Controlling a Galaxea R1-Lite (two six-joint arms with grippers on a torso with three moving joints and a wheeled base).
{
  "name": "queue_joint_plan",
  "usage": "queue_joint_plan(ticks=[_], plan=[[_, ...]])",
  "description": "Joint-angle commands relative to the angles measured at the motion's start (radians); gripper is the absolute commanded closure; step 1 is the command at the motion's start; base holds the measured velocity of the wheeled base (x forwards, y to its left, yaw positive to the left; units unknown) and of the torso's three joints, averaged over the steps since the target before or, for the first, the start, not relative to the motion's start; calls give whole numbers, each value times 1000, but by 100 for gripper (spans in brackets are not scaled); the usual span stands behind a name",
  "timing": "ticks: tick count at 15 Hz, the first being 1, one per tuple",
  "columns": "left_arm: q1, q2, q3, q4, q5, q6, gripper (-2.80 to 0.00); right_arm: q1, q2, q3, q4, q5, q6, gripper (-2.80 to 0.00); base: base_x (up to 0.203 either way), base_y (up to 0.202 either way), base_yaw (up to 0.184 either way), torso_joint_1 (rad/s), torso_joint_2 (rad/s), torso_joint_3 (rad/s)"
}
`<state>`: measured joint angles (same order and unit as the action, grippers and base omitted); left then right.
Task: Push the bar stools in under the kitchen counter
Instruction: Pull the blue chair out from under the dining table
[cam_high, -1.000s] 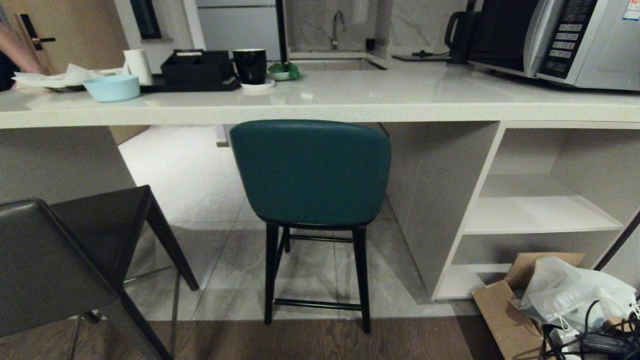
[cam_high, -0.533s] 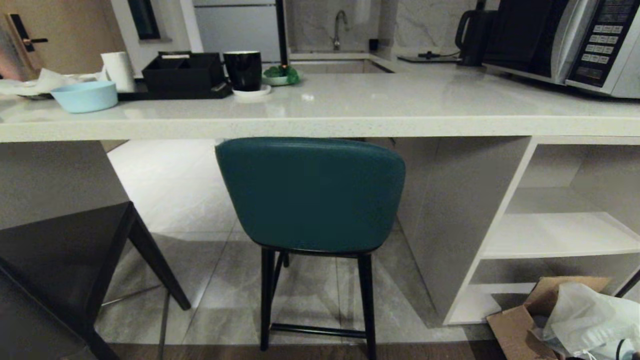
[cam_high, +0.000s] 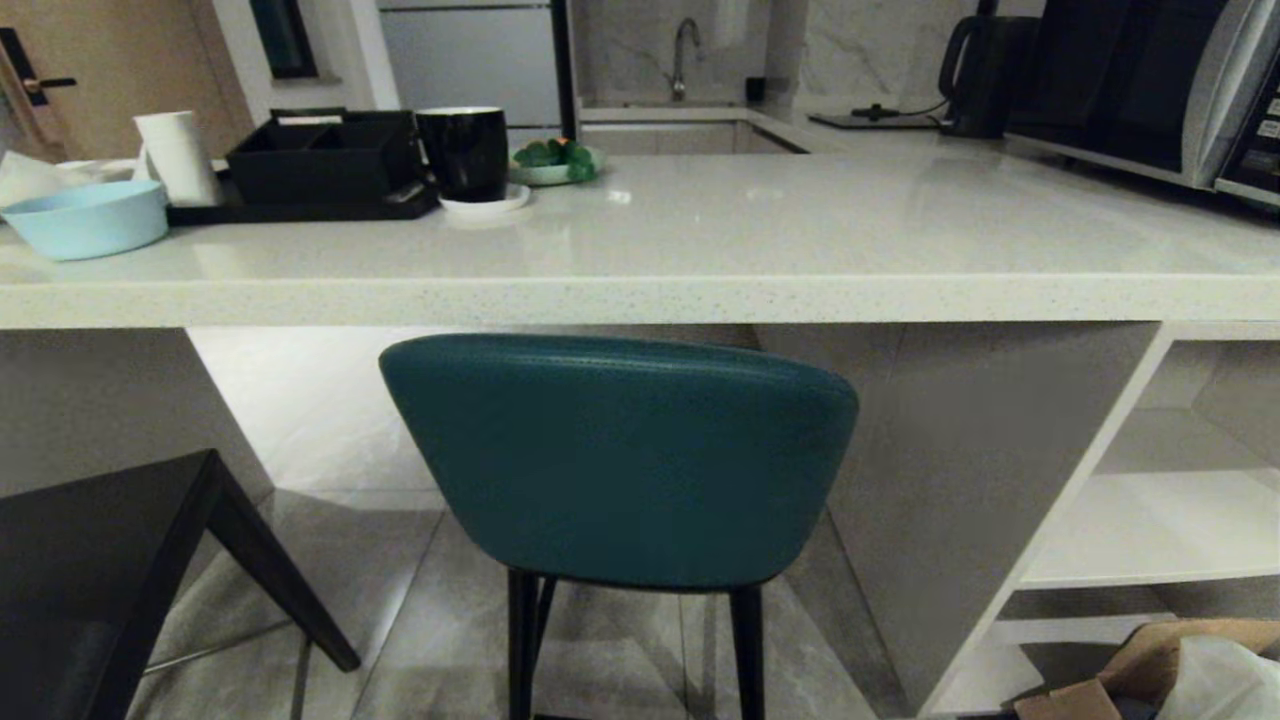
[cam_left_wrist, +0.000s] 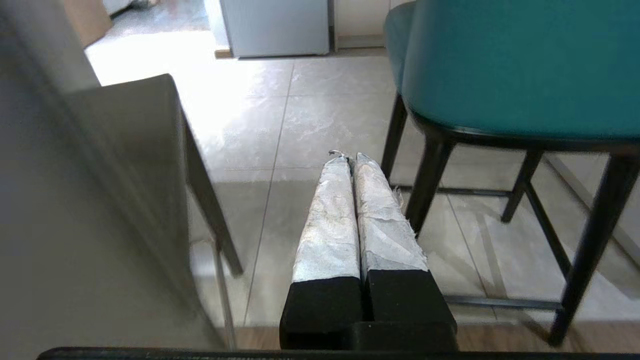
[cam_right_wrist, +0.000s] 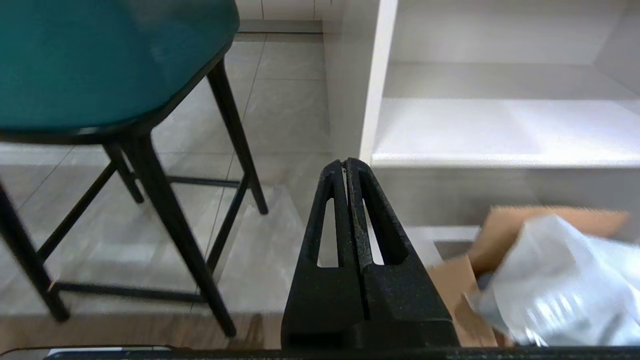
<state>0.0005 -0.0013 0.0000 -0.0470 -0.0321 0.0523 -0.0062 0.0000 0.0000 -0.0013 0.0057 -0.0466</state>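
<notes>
Both grippers, left gripper (cam_left_wrist: 348, 159) and right gripper (cam_right_wrist: 345, 164), are pressed together; push squarely on the teal stool (cam_high: 620, 460) back, centred, driving straight under the counter (cam_high: 640, 298).

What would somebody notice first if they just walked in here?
Probably the teal stool, right in the middle, its back just below the edge of the white kitchen counter. Next, the dark grey stool low on the left, standing further out, and the pale blue bowl on the counter's left end.
</notes>
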Motion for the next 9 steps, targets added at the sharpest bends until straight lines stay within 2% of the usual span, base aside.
queue_joint_plan(ticks=[1, 3, 9], plan=[[1, 0, 20, -1, 0, 0, 0, 0, 0, 0, 0, 2, -1, 0, 193, 0, 3, 1, 2, 5], [-1, 0, 20, -2, 0, -2, 0, 0, 0, 0, 0, 0, 1, 0, 129, 0, 3, 6, 3, 0], [1, -2, 17, 6, 0, 4, 0, 0, 0, -2, 3, 0, 1, 0, 0, 0, 0, 0, 0, 0]])
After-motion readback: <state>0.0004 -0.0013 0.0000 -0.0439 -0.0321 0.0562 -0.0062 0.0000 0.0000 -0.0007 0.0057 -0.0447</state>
